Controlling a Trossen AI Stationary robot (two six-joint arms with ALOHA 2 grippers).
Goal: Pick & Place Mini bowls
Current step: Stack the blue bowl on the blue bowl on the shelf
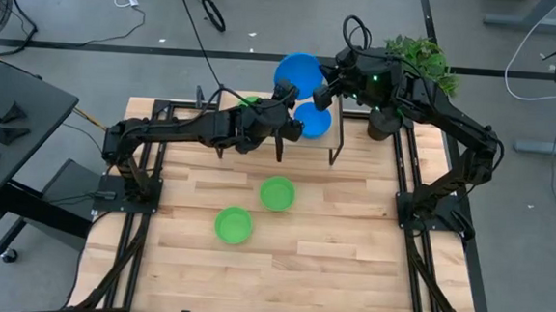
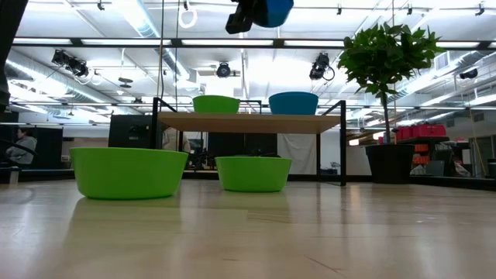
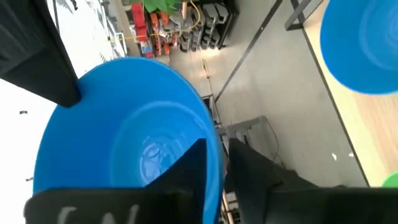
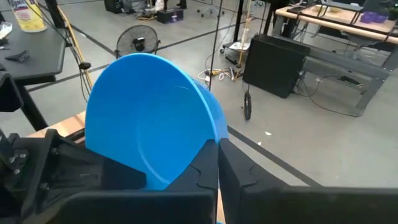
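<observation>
Aloft, the right gripper [image 1: 322, 93] is clamped on the rim of a blue bowl [image 1: 296, 75] above the shelf [image 2: 252, 122], the left gripper [image 1: 287, 97] narrowly parted beside it. Another blue bowl [image 1: 311, 120] rests on the shelf; two green bowls [image 1: 277, 193] [image 1: 234, 224] sit on the table [image 1: 351, 219].

You looked straight down on the table [image 1: 351, 228], level across it from its surface, both wrist cameras close on one blue bowl [image 4: 149, 118].

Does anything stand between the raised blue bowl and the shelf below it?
Nothing visible does. Under the raised blue bowl is open air; on the shelf a green bowl and a second blue bowl stand apart, leaving a gap.
</observation>
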